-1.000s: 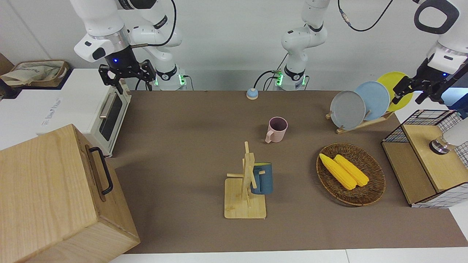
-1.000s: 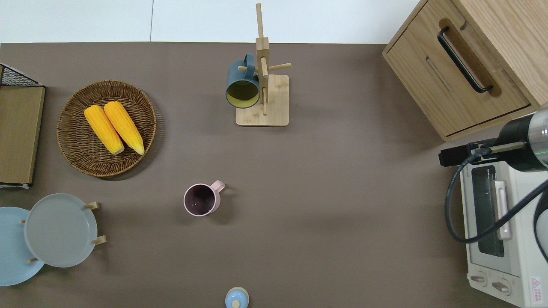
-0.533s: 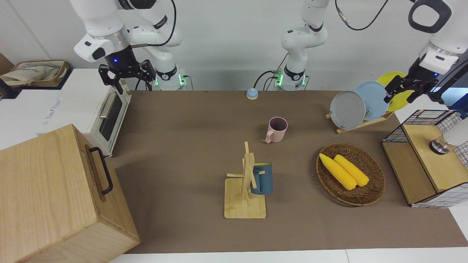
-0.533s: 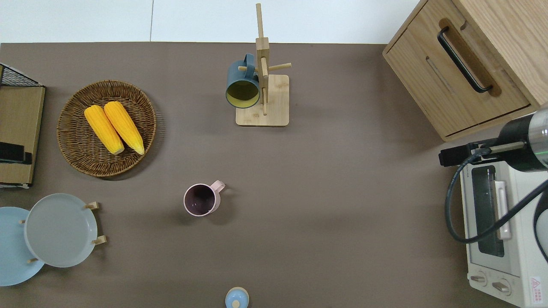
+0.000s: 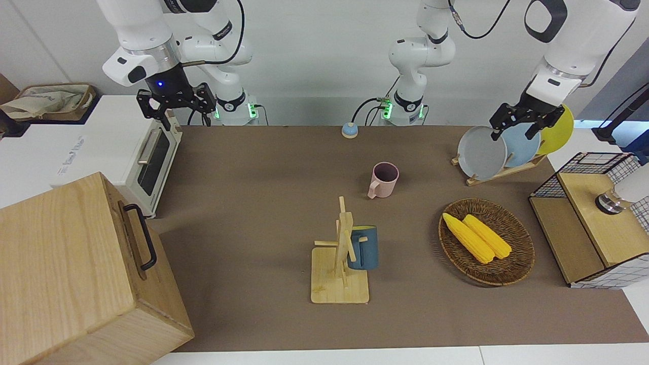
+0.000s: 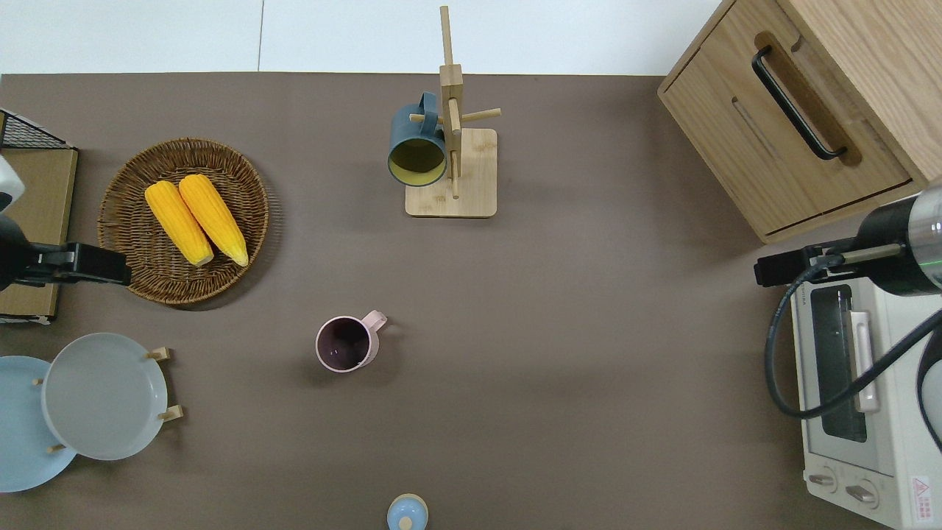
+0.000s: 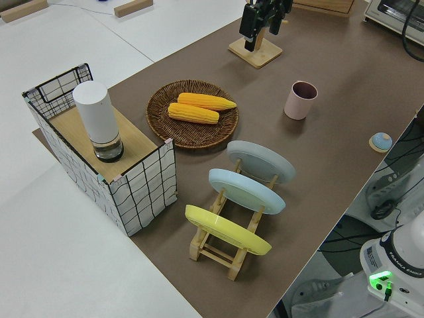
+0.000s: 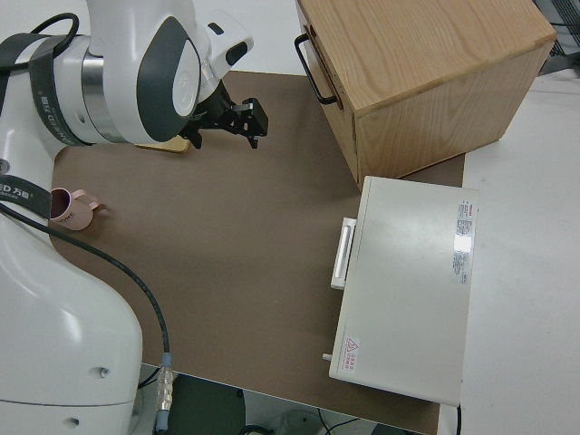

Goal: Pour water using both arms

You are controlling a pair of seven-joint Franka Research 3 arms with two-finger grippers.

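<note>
Since a second ago, the left end effector [image 6: 99, 266], fingers spread and empty, has swung in over the wicker basket's [image 6: 132, 283] rim; the right arm is parked. Approaching a cup, descend slowly, fingers astride its wall. Mid-desk, the pink cup [image 6: 346, 343] looks empty. The blue mug [image 6: 416, 150] hangs on its rack. Two corn cobs [image 6: 195, 221] fill the basket.

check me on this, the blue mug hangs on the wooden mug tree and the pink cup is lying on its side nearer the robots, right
Not quite. The pink cup stands upright with its mouth facing up, as the overhead view shows; it is not on its side. The rest holds: the blue mug hangs on the wooden mug tree, and the pink cup is nearer to the robots than the tree.
</note>
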